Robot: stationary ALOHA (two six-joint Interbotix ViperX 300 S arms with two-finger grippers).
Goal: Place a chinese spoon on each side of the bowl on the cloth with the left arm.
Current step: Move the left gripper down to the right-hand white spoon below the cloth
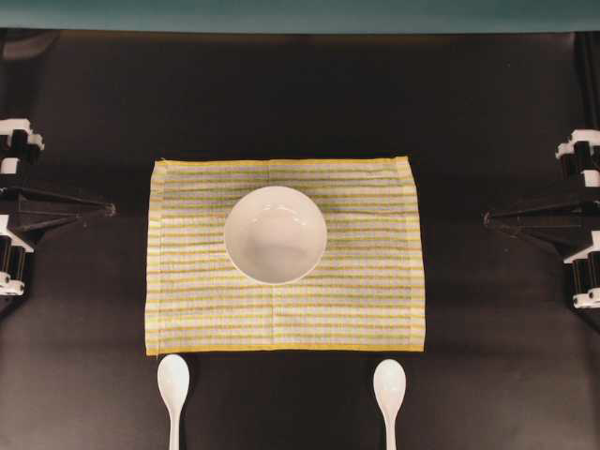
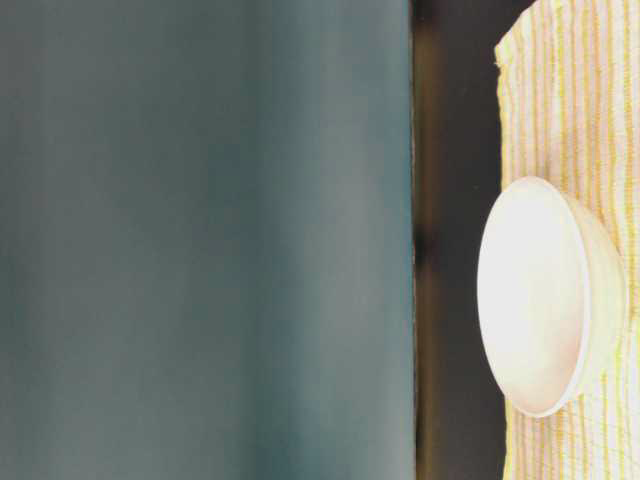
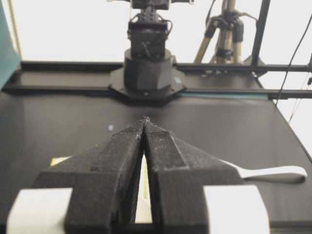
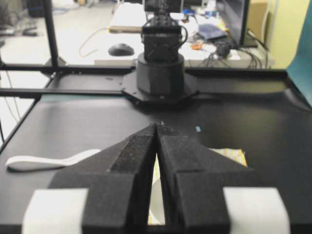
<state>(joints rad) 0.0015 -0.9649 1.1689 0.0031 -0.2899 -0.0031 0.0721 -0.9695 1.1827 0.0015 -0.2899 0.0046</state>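
Observation:
A white bowl (image 1: 275, 234) sits in the middle of the striped yellow cloth (image 1: 366, 300). Two white chinese spoons lie on the black table just off the cloth's near edge, one at the left (image 1: 173, 382) and one at the right (image 1: 389, 386). The left arm's gripper (image 1: 109, 210) hovers left of the cloth, shut and holding nothing; in the left wrist view its tips (image 3: 145, 120) meet, with a spoon (image 3: 273, 172) off to the right. My right gripper (image 1: 488, 217) is shut right of the cloth, tips (image 4: 157, 126) together, and a spoon (image 4: 44, 162) lies to its left. The table-level view shows the bowl (image 2: 540, 295) on the cloth (image 2: 570, 100).
The right arm's base (image 3: 147, 63) stands at the far table edge in the left wrist view, the left arm's base (image 4: 160, 68) likewise in the right wrist view. Black table surface (image 1: 84, 328) surrounds the cloth. A teal backdrop (image 1: 300, 14) lines the back.

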